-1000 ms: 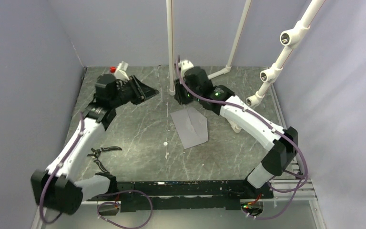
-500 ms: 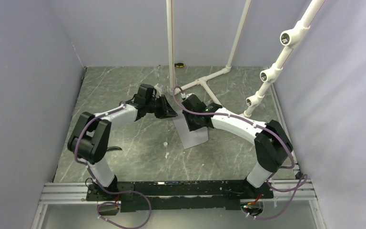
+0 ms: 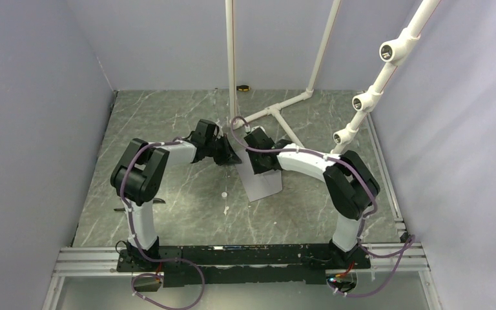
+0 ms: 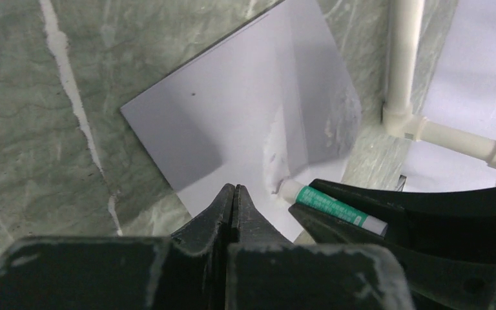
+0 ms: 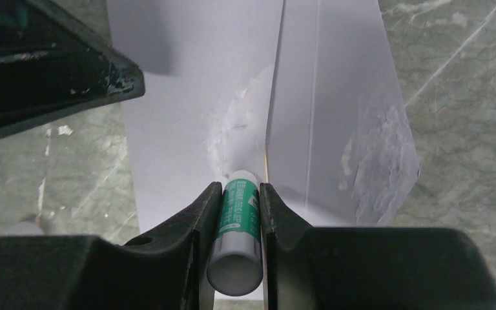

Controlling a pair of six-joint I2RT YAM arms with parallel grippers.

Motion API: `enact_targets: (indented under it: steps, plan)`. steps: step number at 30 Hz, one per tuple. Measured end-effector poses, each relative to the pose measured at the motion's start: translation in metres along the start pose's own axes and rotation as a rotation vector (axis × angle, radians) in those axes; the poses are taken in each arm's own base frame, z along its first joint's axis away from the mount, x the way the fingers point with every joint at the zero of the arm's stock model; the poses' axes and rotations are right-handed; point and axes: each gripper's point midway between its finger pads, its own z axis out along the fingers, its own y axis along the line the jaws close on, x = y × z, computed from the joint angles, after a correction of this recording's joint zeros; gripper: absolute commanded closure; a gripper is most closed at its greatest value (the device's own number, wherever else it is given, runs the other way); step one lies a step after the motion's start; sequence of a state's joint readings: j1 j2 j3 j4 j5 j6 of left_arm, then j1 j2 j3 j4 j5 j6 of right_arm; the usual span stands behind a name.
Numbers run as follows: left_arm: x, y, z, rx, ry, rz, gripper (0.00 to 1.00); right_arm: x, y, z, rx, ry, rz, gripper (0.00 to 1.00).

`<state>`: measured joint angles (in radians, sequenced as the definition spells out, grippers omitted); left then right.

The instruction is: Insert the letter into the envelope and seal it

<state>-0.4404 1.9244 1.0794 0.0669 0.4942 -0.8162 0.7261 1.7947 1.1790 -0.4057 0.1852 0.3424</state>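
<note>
The grey envelope (image 3: 263,179) lies flat on the marble table, its flap open toward the right. My right gripper (image 5: 240,186) is shut on a green-and-white glue stick (image 5: 237,223), whose tip touches the envelope (image 5: 187,84) at the flap fold, among white glue smears. In the left wrist view the same glue stick (image 4: 332,206) points down at the paper. My left gripper (image 4: 234,188) is shut with nothing in it, its tips over the envelope (image 4: 245,123) near its left edge, just beside the right gripper (image 3: 254,165). The letter is hidden.
A white pipe frame (image 3: 278,113) and an upright pole (image 3: 231,64) stand just behind the envelope. Small white scraps (image 3: 223,194) lie in front of it. A yellow-and-black item (image 3: 241,86) rests at the back wall. Grey walls enclose the table.
Both arms have come down from raised poses to the envelope. The left gripper swung in from the back left and closed. The right gripper brought the glue stick onto the paper.
</note>
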Motion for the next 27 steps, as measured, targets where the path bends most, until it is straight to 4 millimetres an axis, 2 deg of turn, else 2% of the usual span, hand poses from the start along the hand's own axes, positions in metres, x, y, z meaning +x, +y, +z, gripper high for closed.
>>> enact_targets:
  steps: [8,16,27]
  plan:
    - [0.012,0.021,0.006,-0.074,0.041,-0.043,0.97,-0.001,0.0,0.015,0.014,0.011,-0.019,1.0]
    - [0.01,0.021,0.012,-0.113,0.083,-0.091,0.98,-0.005,-0.001,0.02,0.025,0.001,-0.036,1.0]
    - [0.01,0.02,0.015,-0.142,0.111,-0.124,0.98,-0.021,0.005,0.03,0.023,-0.036,-0.06,1.0]
